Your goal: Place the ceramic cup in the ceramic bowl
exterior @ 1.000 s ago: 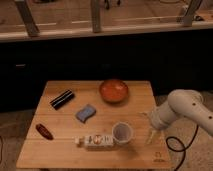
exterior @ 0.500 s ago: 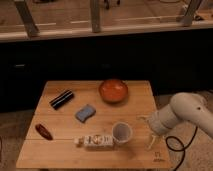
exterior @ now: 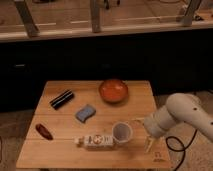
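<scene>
The ceramic cup, small, white and round, stands upright on the wooden table near its front right part. The ceramic bowl, orange-red and shallow, sits at the back middle of the table, apart from the cup. My gripper, at the end of the white arm that reaches in from the right, is just right of the cup and well above the table. The cup is not lifted.
A white bottle with orange marks lies just left of the cup. A blue sponge, a black oblong object and a red-brown object lie on the left half. A dark cable lies on the floor right of the table.
The arm has moved left and brought the gripper closer to the cup's right side. The cup, the bowl and the other objects have not moved.
</scene>
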Available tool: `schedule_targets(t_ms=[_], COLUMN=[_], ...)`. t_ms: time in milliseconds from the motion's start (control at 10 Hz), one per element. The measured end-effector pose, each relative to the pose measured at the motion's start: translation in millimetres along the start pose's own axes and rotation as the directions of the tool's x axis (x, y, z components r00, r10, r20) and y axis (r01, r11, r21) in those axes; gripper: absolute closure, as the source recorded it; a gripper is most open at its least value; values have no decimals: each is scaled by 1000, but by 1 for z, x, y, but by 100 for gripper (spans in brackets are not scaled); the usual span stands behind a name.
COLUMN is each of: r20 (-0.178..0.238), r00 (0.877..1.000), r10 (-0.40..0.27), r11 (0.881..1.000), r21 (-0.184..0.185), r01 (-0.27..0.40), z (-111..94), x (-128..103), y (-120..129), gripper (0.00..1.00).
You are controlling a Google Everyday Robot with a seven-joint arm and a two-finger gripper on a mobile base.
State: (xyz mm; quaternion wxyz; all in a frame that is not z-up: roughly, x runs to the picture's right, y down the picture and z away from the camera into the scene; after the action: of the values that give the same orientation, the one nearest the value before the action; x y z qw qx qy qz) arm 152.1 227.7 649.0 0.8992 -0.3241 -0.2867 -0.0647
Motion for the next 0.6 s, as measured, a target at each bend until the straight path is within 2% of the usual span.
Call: schedule_targets(t_ms=[600], r20=[4], r00=[995], r10=[-97], r11=[995], r21=[-32], r01=[97], z=[6], x=[-26], y=[13], gripper=[20])
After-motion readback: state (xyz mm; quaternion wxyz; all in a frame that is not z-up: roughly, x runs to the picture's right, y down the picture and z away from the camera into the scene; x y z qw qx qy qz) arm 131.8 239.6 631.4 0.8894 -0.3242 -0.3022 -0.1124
